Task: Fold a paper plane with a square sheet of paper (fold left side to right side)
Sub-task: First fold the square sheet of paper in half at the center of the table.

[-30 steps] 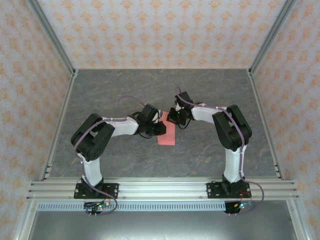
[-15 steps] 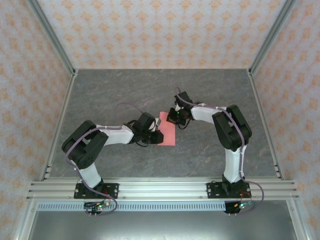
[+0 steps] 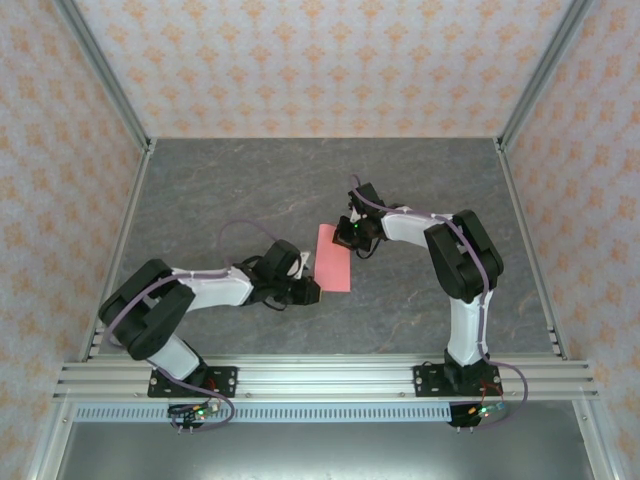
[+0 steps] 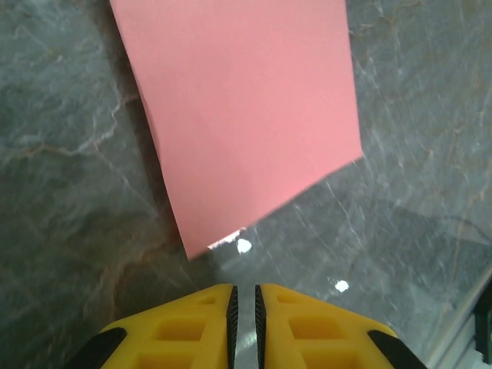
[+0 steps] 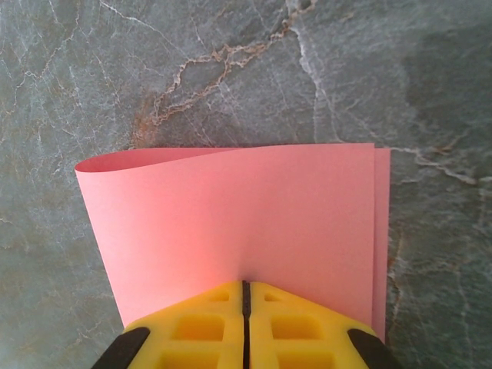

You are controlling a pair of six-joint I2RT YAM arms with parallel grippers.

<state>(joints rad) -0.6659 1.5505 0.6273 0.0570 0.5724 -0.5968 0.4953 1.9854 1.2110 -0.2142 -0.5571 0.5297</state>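
Note:
The square sheet of paper lies folded in half on the table as a tall pink-red rectangle. In the right wrist view the paper shows its top layer bowing up at the left, with the lower layer's edge peeking out at the right. My right gripper is shut, and its tips rest on top of the sheet near its far end. My left gripper sits low just off the near-left corner of the paper. Its jaws are nearly together with a thin slit and nothing between them.
A grey marbled table stretches all round the paper. Patterned walls and metal frame posts bound the cell. An aluminium rail runs along the near edge by the arm bases.
My left gripper slid toward the near edge along the paper's left side and came off it past the near-left corner. The right gripper and the paper stayed put.

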